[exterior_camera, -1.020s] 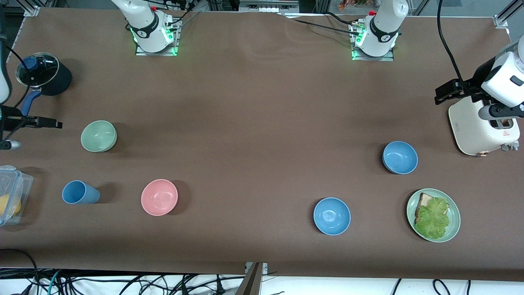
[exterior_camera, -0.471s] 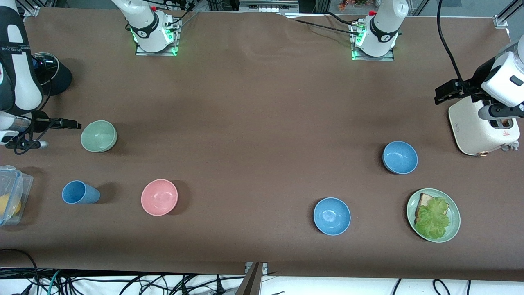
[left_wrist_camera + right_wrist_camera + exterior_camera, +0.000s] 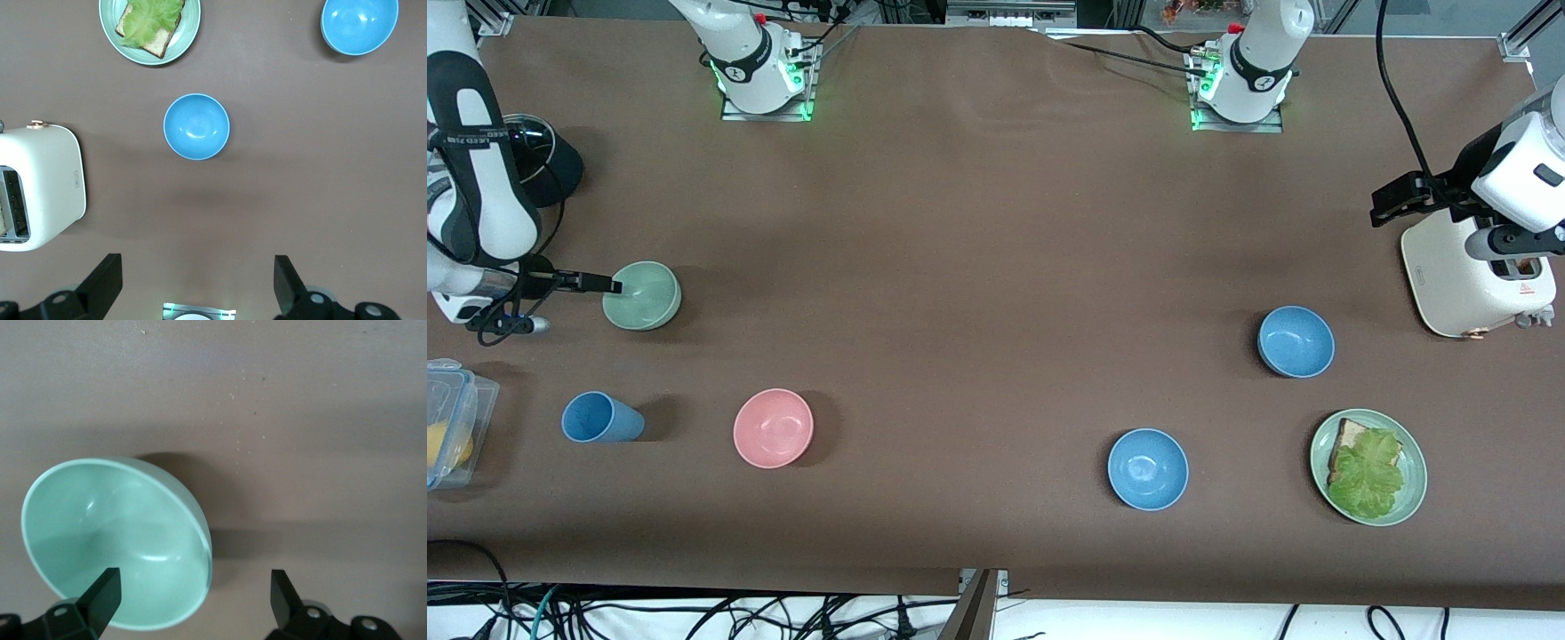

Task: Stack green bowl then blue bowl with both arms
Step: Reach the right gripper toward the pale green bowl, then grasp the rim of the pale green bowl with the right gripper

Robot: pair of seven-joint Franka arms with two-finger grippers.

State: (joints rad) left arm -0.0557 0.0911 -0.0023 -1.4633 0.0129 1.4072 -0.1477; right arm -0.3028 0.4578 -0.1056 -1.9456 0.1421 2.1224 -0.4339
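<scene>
The green bowl [image 3: 642, 296] [image 3: 113, 540] stands upright toward the right arm's end of the table. My right gripper [image 3: 600, 284] [image 3: 192, 597] hangs open over its rim, one finger over the inside and the other over bare table, holding nothing. Two blue bowls stand toward the left arm's end: one [image 3: 1296, 341] [image 3: 196, 126] is beside the toaster, the other [image 3: 1148, 468] [image 3: 359, 25] is nearer the front camera. My left gripper [image 3: 1392, 203] [image 3: 197, 280] waits open and empty, high over the table by the toaster.
A pink bowl [image 3: 773, 428] and a blue cup [image 3: 600, 418] stand nearer the camera than the green bowl. A black pot [image 3: 525, 164] and a clear box [image 3: 449, 436] sit at the right arm's end. A white toaster [image 3: 1476, 276] and a green plate [image 3: 1414, 498] with bread and lettuce are at the left arm's end.
My right arm has swung in from the table's end until its gripper reached over the green bowl's rim. The left arm and all bowls have stayed still.
</scene>
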